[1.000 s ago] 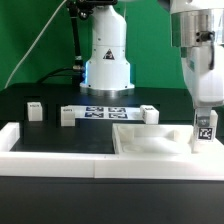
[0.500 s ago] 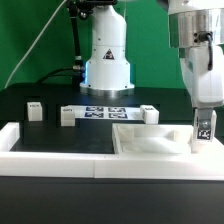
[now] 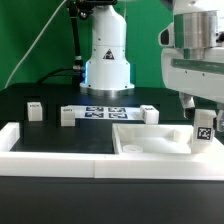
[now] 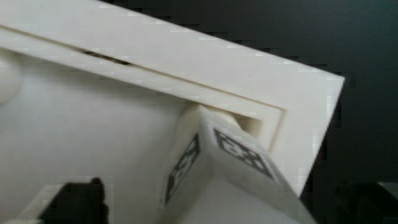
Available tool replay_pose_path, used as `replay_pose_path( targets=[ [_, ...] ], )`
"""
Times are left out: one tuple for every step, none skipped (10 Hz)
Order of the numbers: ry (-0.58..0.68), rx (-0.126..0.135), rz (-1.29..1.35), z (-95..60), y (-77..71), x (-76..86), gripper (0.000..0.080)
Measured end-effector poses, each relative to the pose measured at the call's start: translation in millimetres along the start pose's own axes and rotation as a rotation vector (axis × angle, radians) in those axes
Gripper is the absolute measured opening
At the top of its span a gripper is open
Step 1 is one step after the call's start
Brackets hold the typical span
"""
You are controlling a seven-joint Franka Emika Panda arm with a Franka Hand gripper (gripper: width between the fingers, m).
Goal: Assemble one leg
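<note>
On the black counter (image 3: 60, 138), long white border rails (image 3: 50, 142) frame the near edge, and a large flat white panel (image 3: 150, 142) lies at about four o'clock in the exterior view. At the panel's three o'clock corner stands the leg (image 3: 204, 128), upright, its tag facing the camera. Above it, the hand (image 3: 203, 108) hangs with fingers spread apart, gripping nothing; the wrist view shows the leg (image 4: 222, 155) seated in the panel's corner between dark fingertips (image 4: 75, 200). Three similar posts (image 3: 67, 115) stand beside the marker board (image 3: 105, 111).

Even bright indoor light, soft low-resolution exterior view, wrist view blurred close up, pale surfaces nearly washed out
</note>
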State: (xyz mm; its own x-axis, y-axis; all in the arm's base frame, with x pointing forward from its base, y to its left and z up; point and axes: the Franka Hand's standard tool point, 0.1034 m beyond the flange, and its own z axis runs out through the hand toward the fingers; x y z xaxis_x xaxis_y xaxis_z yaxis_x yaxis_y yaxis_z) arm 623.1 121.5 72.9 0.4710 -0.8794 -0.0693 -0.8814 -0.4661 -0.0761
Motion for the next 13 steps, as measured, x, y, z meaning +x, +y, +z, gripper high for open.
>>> replay_pose_path(
  targets=[
    [0.008, -0.015, -0.112, -0.9, -1.6, -2.0, 0.0649],
    [0.018, -0.026, -0.230, -3.1, -4.2, -3.7, 0.0649],
    [0.021, -0.030, -0.320, -4.2, -5.5, -3.9, 0.0649],
    [0.020, -0.030, -0.409, -4.3, -5.1, -2.5, 0.0649],
    [0.019, -0.031, -0.510, -4.6, -4.3, 0.4, 0.0649],
    [0.019, -0.032, -0.563, -4.8, -3.7, 2.5, 0.0649],
    [0.017, -0.032, -0.621, -4.8, -2.7, 4.8, 0.0649],
    [0.015, -0.035, -0.626, -4.5, -1.8, 5.5, 0.0649],
    [0.010, -0.041, -0.701, -3.8, 0.1, 6.6, 0.0649],
    [0.011, -0.040, -0.727, -4.1, -0.2, 7.2, 0.0649],
    [0.011, -0.040, -0.722, -4.1, -0.2, 7.2, 0.0527],
    [0.011, -0.040, -0.722, -4.1, -0.1, 7.4, 0.0389],
    [0.011, -0.040, -0.722, -4.1, -0.2, 7.5, 0.0290]
  ],
)
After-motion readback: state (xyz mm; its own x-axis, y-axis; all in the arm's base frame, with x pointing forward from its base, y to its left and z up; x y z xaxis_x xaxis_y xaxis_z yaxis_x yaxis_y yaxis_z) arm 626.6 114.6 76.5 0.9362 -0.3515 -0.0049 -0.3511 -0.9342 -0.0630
